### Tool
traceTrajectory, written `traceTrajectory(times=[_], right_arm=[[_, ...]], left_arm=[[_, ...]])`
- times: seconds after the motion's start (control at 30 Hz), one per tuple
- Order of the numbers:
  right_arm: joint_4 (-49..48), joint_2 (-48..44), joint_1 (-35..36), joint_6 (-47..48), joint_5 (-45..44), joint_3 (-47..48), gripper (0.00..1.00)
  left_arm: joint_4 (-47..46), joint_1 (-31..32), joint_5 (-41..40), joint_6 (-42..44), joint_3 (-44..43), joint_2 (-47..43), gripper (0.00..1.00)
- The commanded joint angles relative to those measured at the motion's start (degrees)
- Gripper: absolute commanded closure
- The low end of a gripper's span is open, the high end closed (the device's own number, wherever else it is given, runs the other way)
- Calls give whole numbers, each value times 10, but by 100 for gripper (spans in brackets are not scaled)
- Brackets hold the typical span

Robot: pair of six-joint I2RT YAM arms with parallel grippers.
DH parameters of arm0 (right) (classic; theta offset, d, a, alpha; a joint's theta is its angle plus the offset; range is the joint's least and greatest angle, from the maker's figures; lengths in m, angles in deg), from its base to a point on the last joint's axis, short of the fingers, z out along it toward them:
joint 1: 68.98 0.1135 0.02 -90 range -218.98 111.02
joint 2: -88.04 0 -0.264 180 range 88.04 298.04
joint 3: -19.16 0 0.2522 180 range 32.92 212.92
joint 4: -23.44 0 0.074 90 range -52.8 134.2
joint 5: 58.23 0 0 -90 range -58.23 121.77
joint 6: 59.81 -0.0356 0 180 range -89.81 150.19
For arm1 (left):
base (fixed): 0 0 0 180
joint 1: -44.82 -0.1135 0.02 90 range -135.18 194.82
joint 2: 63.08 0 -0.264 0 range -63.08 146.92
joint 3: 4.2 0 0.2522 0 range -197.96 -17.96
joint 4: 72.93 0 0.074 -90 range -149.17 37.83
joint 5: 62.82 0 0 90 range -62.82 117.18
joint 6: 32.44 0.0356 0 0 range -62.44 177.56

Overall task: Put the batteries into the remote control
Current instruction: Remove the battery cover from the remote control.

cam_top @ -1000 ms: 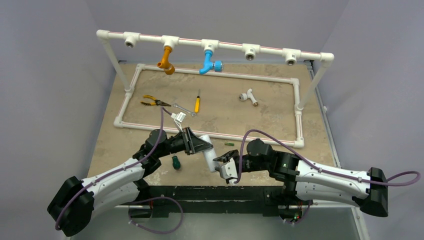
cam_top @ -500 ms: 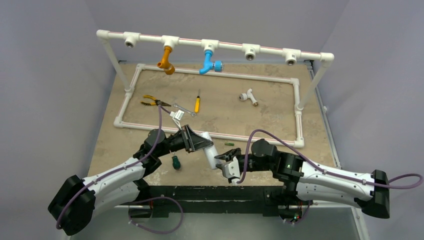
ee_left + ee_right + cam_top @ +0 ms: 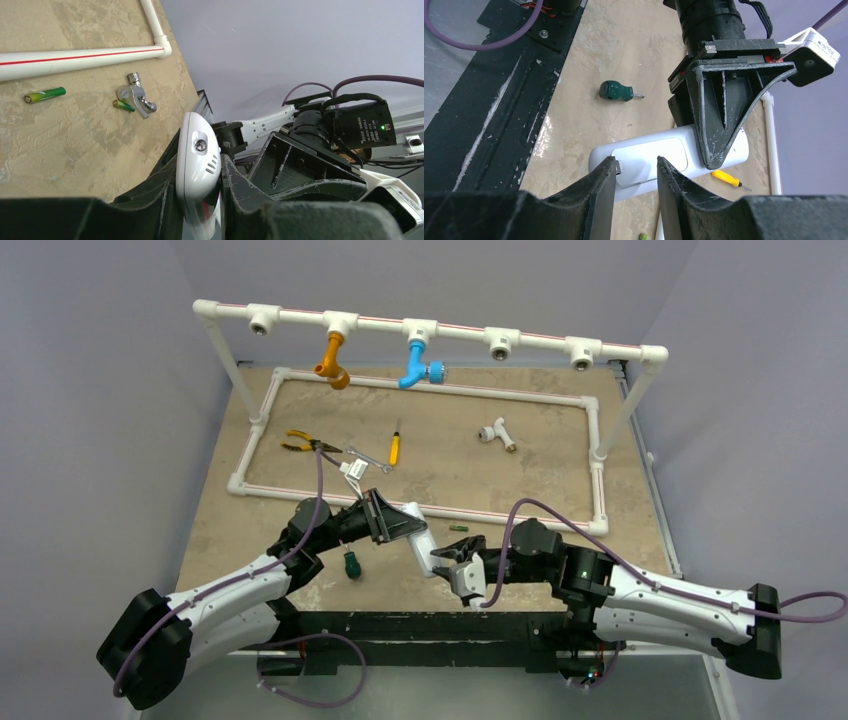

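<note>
- Lilac-grey walls surround a tan table (image 3: 540, 470) that carries a white pipe frame (image 3: 520, 394), with an orange tap (image 3: 333, 360) and a blue tap (image 3: 418, 362) hanging from its raised rail.
- Inside the frame lie pliers (image 3: 305, 443), a yellow screwdriver (image 3: 394, 448) and a white tee fitting (image 3: 496, 433), all well apart from the arms.
- A stubby green-handled screwdriver (image 3: 351, 564) lies on the table just beside the left arm.
- The left gripper (image 3: 405, 528) is clamped on the remote (image 3: 425, 550) and holds it above the table, near the front edge and between the two arms.
- In the left wrist view the remote's rounded end sticks out from between the two black fingers.
- The right gripper (image 3: 455, 565) is at the remote's near end.
- In the right wrist view its jaws stand partly apart, their tips at the remote's plain white back, beside a rounded panel outline. Nothing shows pinched between them.
- One battery (image 3: 459, 528) lies on the table just in front of the frame's front pipe.
- A second battery (image 3: 122, 105) lies against a small metal fitting (image 3: 135, 94), nearer the table edge.
</note>
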Motion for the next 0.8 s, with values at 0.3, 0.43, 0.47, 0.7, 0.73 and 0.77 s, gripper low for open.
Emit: traceTrajectory(times=[0.3, 0.43, 0.47, 0.7, 0.73, 0.77], right_arm=[[3, -10, -2, -3, 2, 9, 54], [5, -16, -2, -5, 3, 9, 48], [9, -18, -2, -5, 3, 10, 47], [0, -32, -2, -33, 5, 7, 45], [-12, -36, -2, -47, -1, 2, 45], [-28, -41, -2, -64, -9, -4, 44]], left_arm=[[-20, 2, 29, -5, -10, -2, 100], [-19, 2, 29, -6, -9, -2, 100], [-20, 2, 28, -6, -8, -2, 100], [-13, 2, 21, -6, -8, -7, 100], [-10, 2, 18, -6, -8, -8, 100], [-8, 2, 15, -5, -9, -9, 100]])
